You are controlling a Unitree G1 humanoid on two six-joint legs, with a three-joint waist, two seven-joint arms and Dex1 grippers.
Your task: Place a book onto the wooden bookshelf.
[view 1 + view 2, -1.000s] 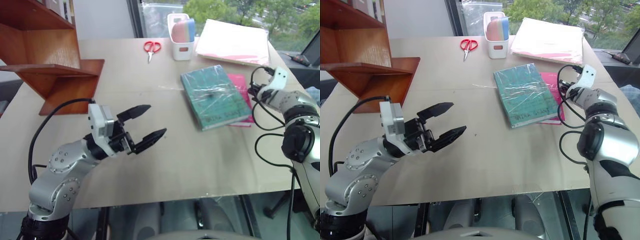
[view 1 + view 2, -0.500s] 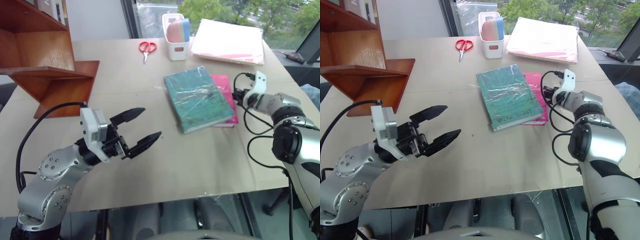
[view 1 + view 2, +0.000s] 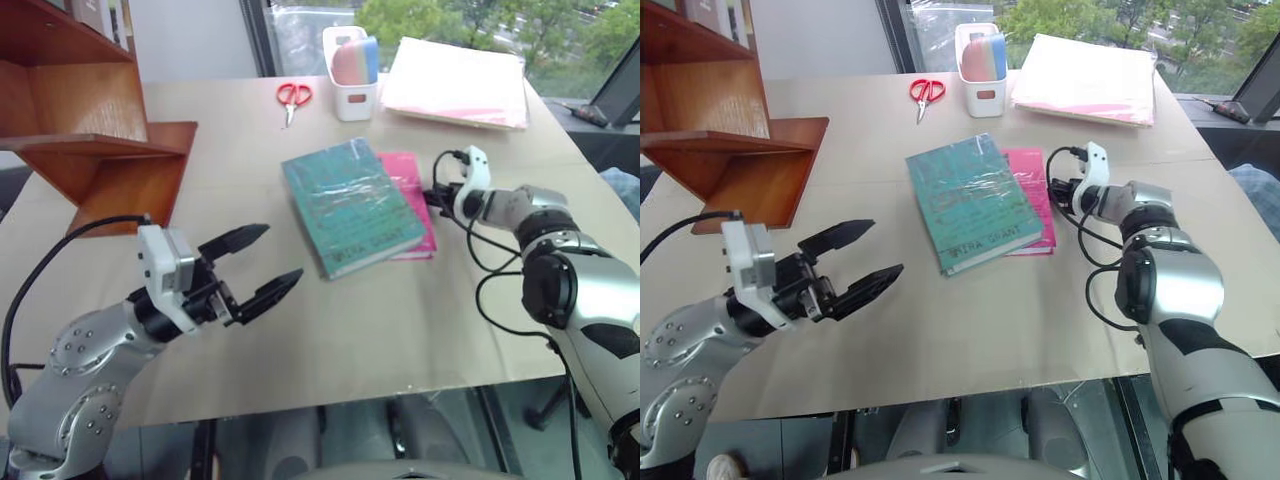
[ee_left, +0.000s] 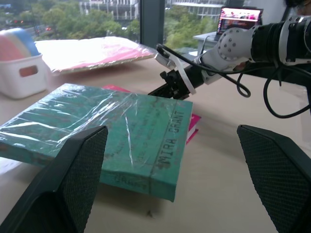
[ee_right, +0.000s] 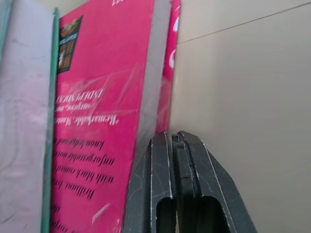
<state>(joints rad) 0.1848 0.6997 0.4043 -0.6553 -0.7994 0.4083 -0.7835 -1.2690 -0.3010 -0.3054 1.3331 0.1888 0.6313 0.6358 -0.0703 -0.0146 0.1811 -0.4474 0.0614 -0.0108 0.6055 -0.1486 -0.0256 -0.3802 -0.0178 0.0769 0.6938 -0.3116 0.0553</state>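
Observation:
The teal-green book (image 3: pixel 350 205), wrapped in glossy plastic, lies flat mid-table, partly on top of a slimmer magenta book (image 3: pixel 410 190). My right gripper (image 3: pixel 434 196) is shut, its tips pressed against the magenta book's right edge (image 5: pixel 107 97); the closed fingers (image 5: pixel 160 160) show in the right wrist view. My left gripper (image 3: pixel 283 250) hovers open and empty near the table's front left, pointing toward the teal book (image 4: pixel 107 131). The wooden bookshelf (image 3: pixel 100 130) stands at the far left of the table.
Red scissors (image 3: pixel 291 96), a white container (image 3: pixel 348 60) with coloured items and a pale pink paper stack (image 3: pixel 460 82) sit along the back edge. Bare tabletop (image 3: pixel 400 310) lies in front of the books.
My shut right gripper swept left, pushing the magenta book and the teal book on it leftward across the table. The open left gripper drew back a little to the left.

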